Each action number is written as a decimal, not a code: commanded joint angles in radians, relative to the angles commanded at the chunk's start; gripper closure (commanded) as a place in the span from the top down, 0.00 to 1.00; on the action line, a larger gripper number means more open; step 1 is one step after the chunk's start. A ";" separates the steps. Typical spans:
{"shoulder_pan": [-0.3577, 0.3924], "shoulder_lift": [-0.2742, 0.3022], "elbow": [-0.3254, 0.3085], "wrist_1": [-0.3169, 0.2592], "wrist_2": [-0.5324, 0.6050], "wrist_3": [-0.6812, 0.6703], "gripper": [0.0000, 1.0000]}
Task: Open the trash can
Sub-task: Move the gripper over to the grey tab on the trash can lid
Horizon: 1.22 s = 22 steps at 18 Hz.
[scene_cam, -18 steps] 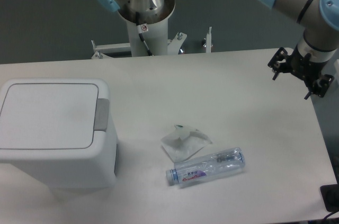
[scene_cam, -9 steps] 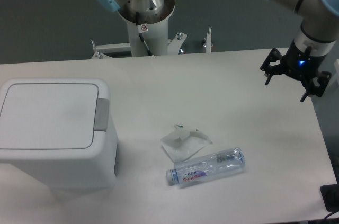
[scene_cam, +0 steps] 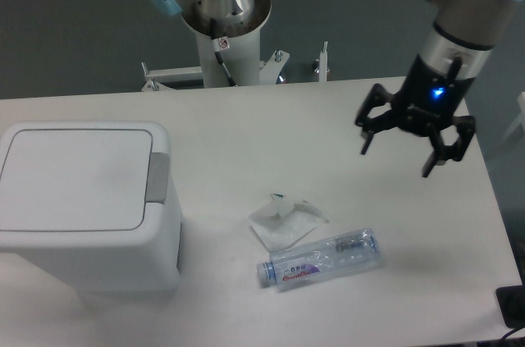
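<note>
The trash can (scene_cam: 86,203) is a large white boxy bin at the left of the table, its flat lid down and a grey push-button tab (scene_cam: 158,176) on its right edge. My gripper (scene_cam: 396,162) hangs over the right part of the table, far to the right of the bin. Its two dark fingers are spread wide with nothing between them, so it is open. A blue light glows on its wrist.
A clear plastic bottle (scene_cam: 321,258) lies on its side at the front middle of the table. Beside it, a crumpled clear wrapper (scene_cam: 284,219) rests on the tabletop. The arm's base column (scene_cam: 223,31) stands behind the table's far edge.
The gripper has moved left and higher, from the table's right edge toward the middle. The trash can, bottle and wrapper have not moved.
</note>
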 joint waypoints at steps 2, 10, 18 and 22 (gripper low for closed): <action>-0.025 0.021 -0.006 0.000 -0.028 -0.073 1.00; -0.156 0.045 0.009 0.000 -0.025 -0.390 1.00; -0.224 0.057 -0.011 0.003 -0.042 -0.485 1.00; -0.275 0.061 -0.054 0.005 -0.042 -0.480 1.00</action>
